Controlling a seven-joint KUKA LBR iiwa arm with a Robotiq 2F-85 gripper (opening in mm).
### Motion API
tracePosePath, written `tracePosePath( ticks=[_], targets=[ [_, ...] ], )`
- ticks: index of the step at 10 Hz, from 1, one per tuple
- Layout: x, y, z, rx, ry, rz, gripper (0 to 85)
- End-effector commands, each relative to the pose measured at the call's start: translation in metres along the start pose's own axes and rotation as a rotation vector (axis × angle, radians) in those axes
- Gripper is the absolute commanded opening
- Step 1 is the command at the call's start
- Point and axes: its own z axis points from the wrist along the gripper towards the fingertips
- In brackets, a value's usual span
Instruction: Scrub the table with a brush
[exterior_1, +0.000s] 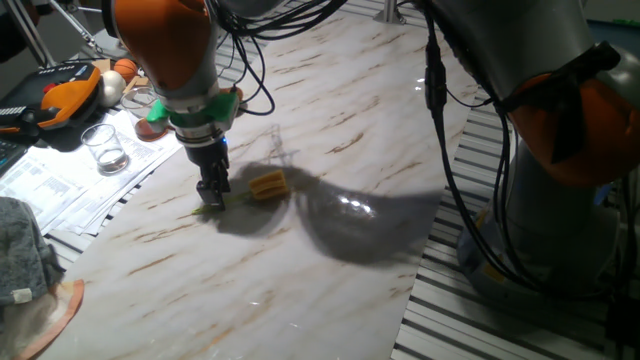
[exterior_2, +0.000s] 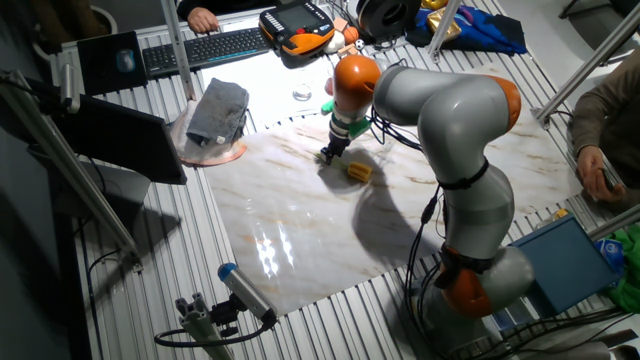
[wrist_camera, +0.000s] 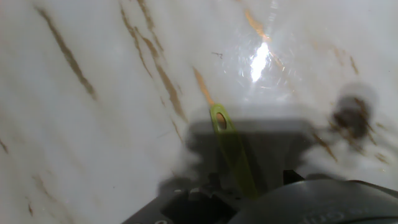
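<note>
Closest to the hand cam, the brush's pale yellow-green handle (wrist_camera: 233, 149) runs up the middle of the frame from the dark gripper body at the bottom edge, w/ a small hole near its far end. Handle end lies just over the table (wrist_camera: 93, 155), which is white and glossy w/ brown-orange streaks and a bright glare spot.

From one fixed view, the gripper (exterior_1: 213, 195) points straight down at the table (exterior_1: 330, 90), fingertips at the surface. Its fingers are part open around the thin handle, which sticks out at table level just beside them. The brush (exterior_1: 268, 185) shows its blocky yellow-orange head just right of the gripper, resting on the table in the arm's shadow.

Left of the table in that view: a clear glass (exterior_1: 105, 148) standing on printed papers (exterior_1: 60, 190), and a grey cloth (exterior_1: 25, 250) at the corner.

From the other fixed view, the arm (exterior_2: 440, 110), grey w/ orange joints, bends over the table (exterior_2: 300, 250) from the right. Gripper (exterior_2: 331, 152) is down near the far edge, and the brush head (exterior_2: 359, 172) lies just beside it. Grey cloth (exterior_2: 217, 110) sits off the far left corner; a keyboard (exterior_2: 205, 47) lies beyond.
</note>
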Motion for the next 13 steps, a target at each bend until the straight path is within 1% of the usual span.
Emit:
tracePosePath(
  ticks=[1,2,3,6,8,10,11,12,13],
  targets=[
    [0.000,0.000,0.001,0.002,-0.004,0.000,51.0],
    [0.000,0.000,0.001,0.001,-0.003,-0.001,51.0],
    [0.001,0.000,0.002,0.001,-0.003,-0.003,34.0],
    [0.001,0.000,0.004,0.004,-0.002,-0.009,34.0],
    [0.000,0.001,0.004,-0.001,-0.001,-0.014,34.0],
    [0.001,0.000,0.001,-0.010,0.019,-0.032,0.0],
    [0.001,-0.002,-0.002,-0.005,0.033,-0.041,0.0],
    [0.001,-0.004,-0.007,-0.016,0.053,-0.041,0.0],
    [0.002,-0.005,-0.015,-0.004,0.065,-0.039,0.0]
  ],
)
